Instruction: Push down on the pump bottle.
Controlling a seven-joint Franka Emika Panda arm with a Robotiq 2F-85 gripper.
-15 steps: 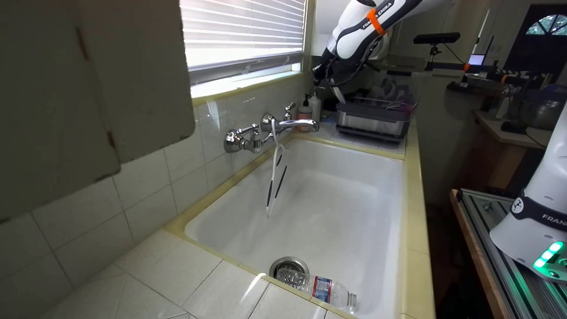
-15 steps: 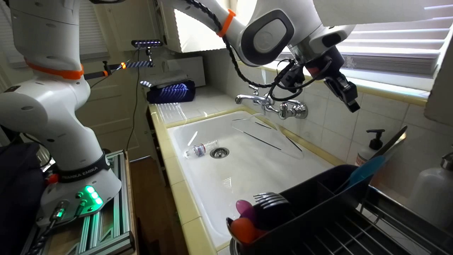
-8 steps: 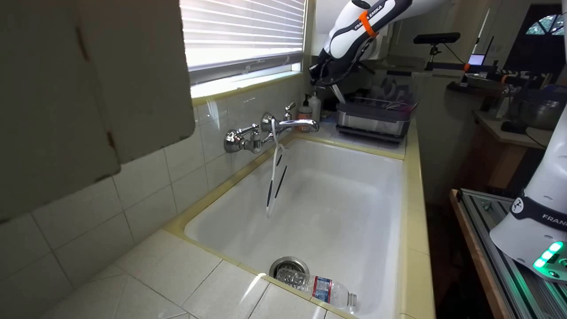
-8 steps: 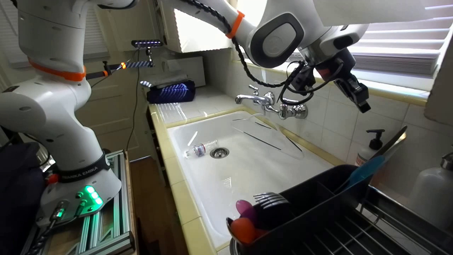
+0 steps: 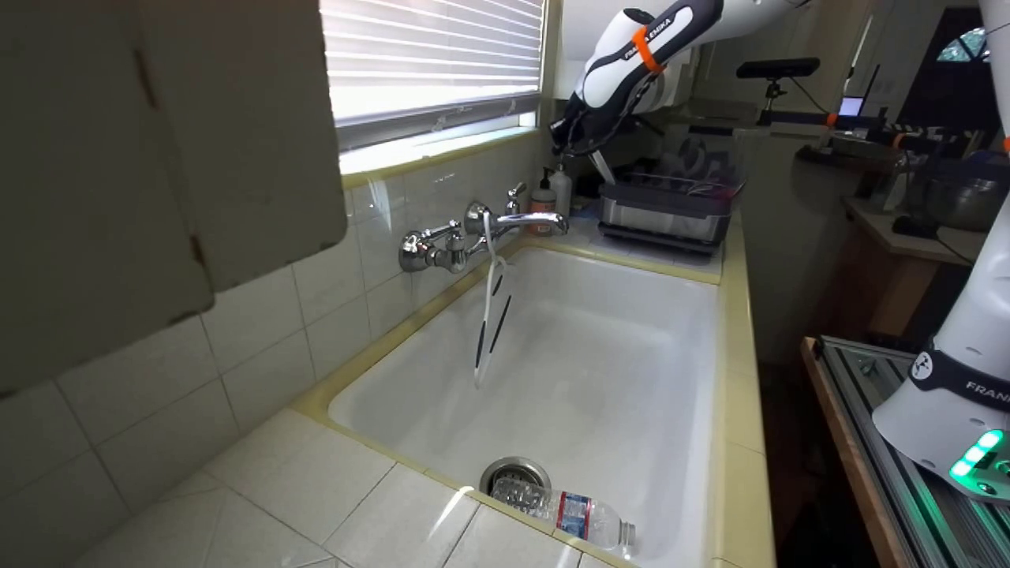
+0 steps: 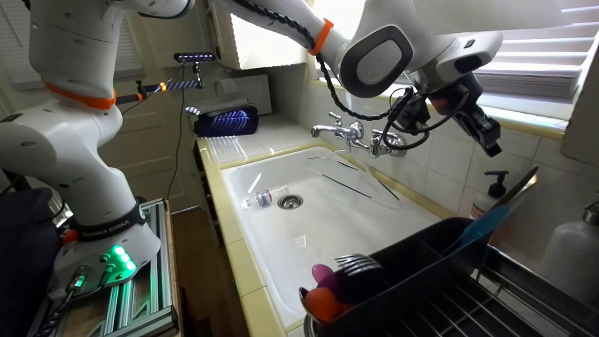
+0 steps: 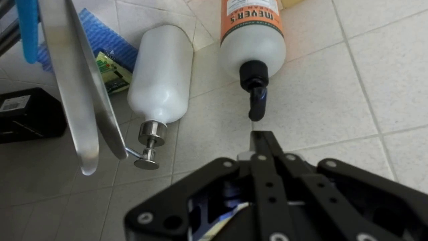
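A pump bottle with an orange label and black pump (image 7: 252, 47) stands upright by the tiled wall. It also shows in both exterior views (image 5: 543, 207) (image 6: 483, 203). A white pump bottle with a metal pump (image 7: 162, 73) stands beside it, and shows in both exterior views (image 5: 562, 192) (image 6: 568, 255). My gripper (image 7: 262, 134) is shut and empty, its fingertips together just short of the black spout in the wrist view. In an exterior view, the gripper (image 6: 492, 149) is above the black pump head, with a visible gap between them.
A dark dish rack (image 6: 421, 276) with utensils and upright metal blades (image 7: 72, 87) stands beside the bottles. The faucet (image 5: 517, 222) juts from the wall over the white sink (image 5: 600, 379). A clear bottle (image 5: 580, 517) and a hanger (image 5: 485, 331) are in the sink.
My gripper, still shut, has moved right and slightly down in an exterior view, coming over the black pump head. The bottles have not moved.
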